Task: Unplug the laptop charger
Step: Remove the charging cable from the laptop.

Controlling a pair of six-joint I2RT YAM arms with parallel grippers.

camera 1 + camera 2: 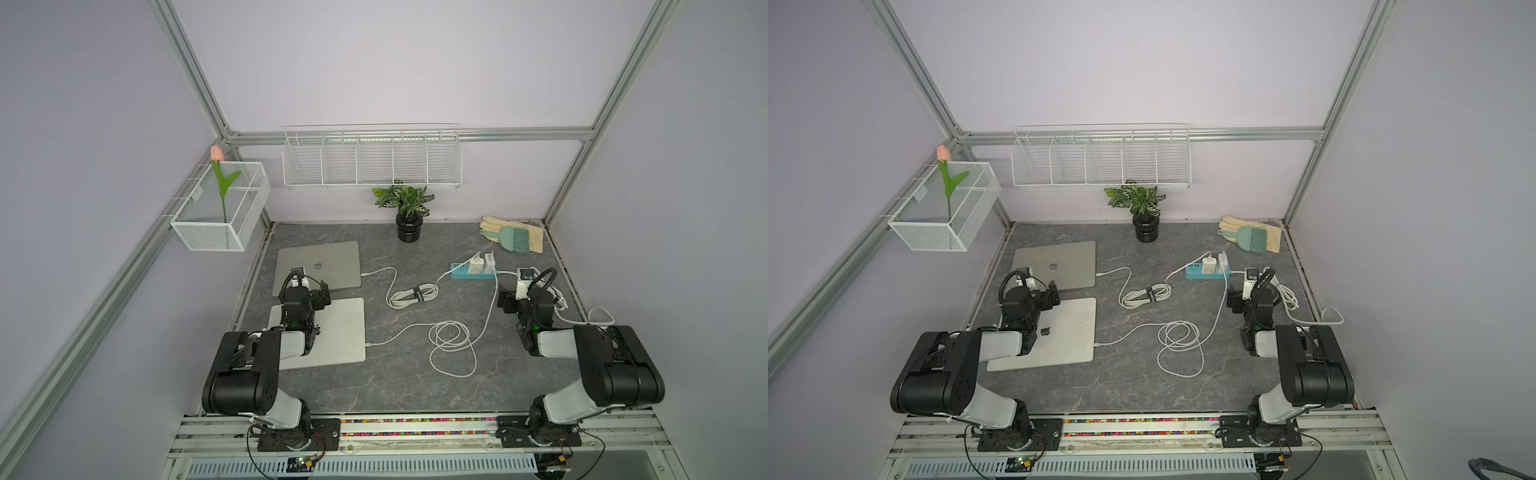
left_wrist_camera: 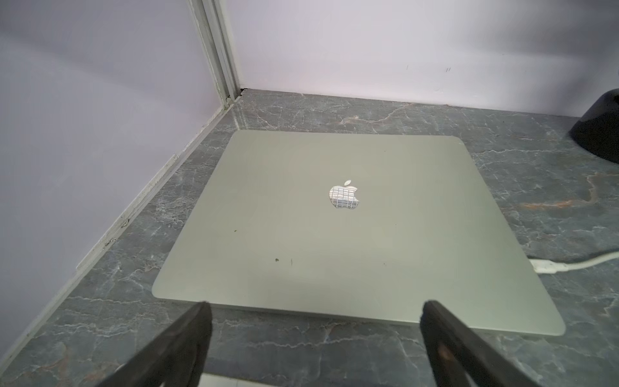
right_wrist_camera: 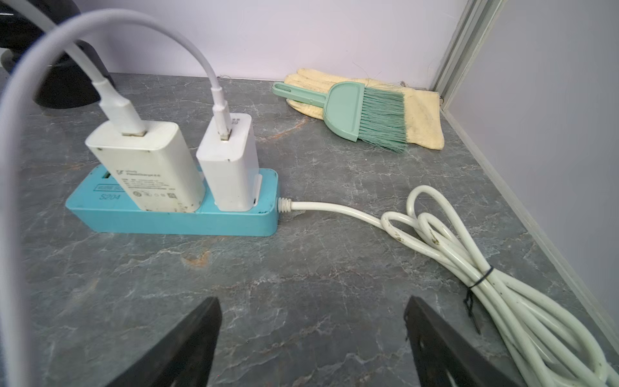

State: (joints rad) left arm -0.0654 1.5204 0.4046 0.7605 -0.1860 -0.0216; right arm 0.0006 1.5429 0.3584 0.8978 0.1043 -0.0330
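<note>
**Both grippers open and empty; both chargers plugged into the strip**

The left gripper [image 2: 316, 310] is spread wide and holds nothing. It hangs over the near laptop, just short of the near edge of the far laptop [image 2: 335, 241], whose lid is shut. A white plug [image 2: 549, 267] sits in that laptop's side.

The right gripper [image 3: 313, 303] is also wide apart and empty. It is over bare table, facing the blue strip [image 3: 167, 222] and apart from it. Two white chargers stand upright in the strip, close side by side: the big charger [image 3: 147, 167] and the small charger [image 3: 231, 167]. Each has a white cable plugged into its top. The strip's own cord [image 3: 502, 301], tied in a bundle, lies just beside one finger of the right gripper.

In both top views the far laptop lies by the far left corner. The near laptop [image 1: 340, 332] lies just in front of it along the left edge, partly under the left arm. The strip sits toward the far right. A bundled cable [image 1: 411, 295] runs from the far laptop to the strip, and a loose cable [image 1: 451, 338] loops from the near laptop to the strip.

A brush [image 3: 351, 114] rests on a glove [image 3: 422, 117] in the far right corner, and a plant [image 1: 405, 199] stands at the middle of the far edge
</note>
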